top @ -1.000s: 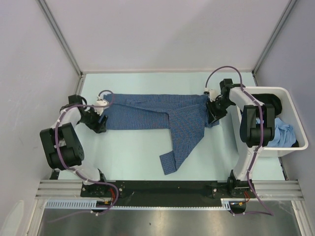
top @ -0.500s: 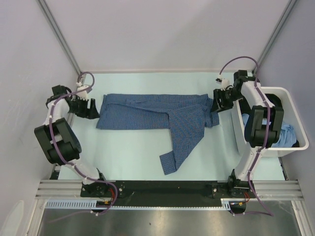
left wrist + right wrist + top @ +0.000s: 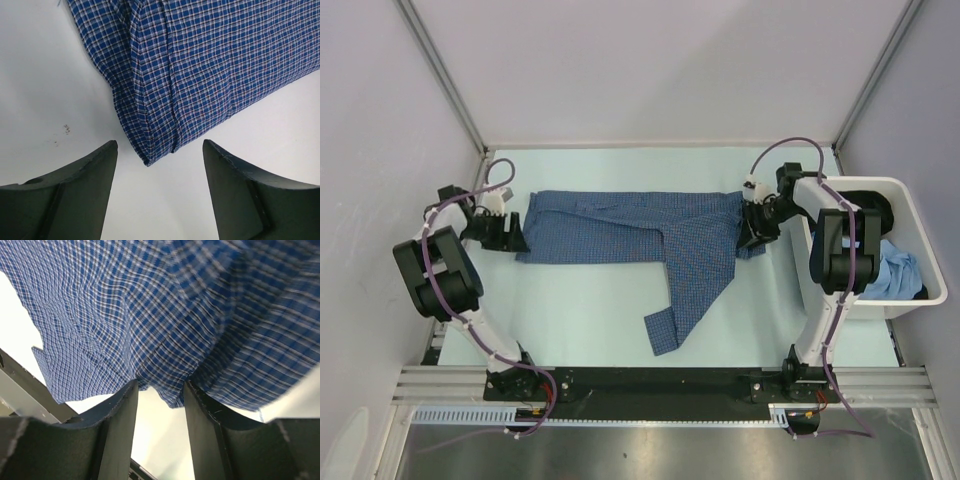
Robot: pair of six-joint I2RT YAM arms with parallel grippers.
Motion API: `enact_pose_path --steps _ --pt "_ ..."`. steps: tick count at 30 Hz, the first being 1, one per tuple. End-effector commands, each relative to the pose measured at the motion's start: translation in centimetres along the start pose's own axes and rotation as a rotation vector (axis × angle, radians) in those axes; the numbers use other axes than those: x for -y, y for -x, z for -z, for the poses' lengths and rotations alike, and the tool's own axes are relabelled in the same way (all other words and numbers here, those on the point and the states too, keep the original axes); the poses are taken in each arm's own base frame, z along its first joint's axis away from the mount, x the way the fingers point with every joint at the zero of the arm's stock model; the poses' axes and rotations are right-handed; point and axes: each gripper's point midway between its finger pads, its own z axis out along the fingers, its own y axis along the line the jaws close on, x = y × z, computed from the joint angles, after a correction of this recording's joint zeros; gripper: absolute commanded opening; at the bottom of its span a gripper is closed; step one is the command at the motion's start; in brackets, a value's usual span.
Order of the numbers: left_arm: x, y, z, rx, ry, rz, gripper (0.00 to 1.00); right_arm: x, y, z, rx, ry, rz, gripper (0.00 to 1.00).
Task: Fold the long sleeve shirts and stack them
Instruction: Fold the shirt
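The blue checked shirt (image 3: 620, 228) lies partly folded on the counter (image 3: 570, 310). At the shirt's left end the left pincer (image 3: 160, 145) gapes wide, just short of the corner. At its right end the right pincer (image 3: 160, 385) stands narrow, cloth between its tips; whether it grips, I can't tell

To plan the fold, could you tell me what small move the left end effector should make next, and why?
Probably ease the left end effector slightly forward and close on the dark-blue checked cloth shirt: its fingers stand open, and the shirt's corner lies just between their tips, ungripped.
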Motion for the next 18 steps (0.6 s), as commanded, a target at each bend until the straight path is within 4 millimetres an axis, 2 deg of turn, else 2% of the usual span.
enact_pose_path --steps 1,5,10,15,17,18 --pt "0.2 -0.8 -0.7 -0.012 -0.030 0.032 0.74 -0.1 -0.2 -1.1 -0.013 0.007 -0.003 0.46" --pt "0.4 -1.0 -0.9 -0.016 -0.049 0.047 0.73 0.2 -0.9 -1.3 -0.036 0.002 -0.012 0.42" --pt "0.7 -1.1 -1.2 -0.021 -0.072 0.062 0.66 -0.2 -1.4 -1.6 -0.054 0.033 -0.027 0.34" --pt "1.0 -0.7 -1.1 -0.001 -0.094 0.061 0.48 -0.4 -1.4 -1.7 -0.055 0.048 -0.028 0.30" --pt "1.0 -0.7 -1.2 -0.005 -0.099 0.066 0.38 -0.4 -1.4 -1.7 -0.056 0.048 -0.029 0.24" --pt "1.1 -0.6 -1.2 0.000 -0.104 0.065 0.33 -0.2 -1.5 -1.8 -0.062 0.042 -0.030 0.15"
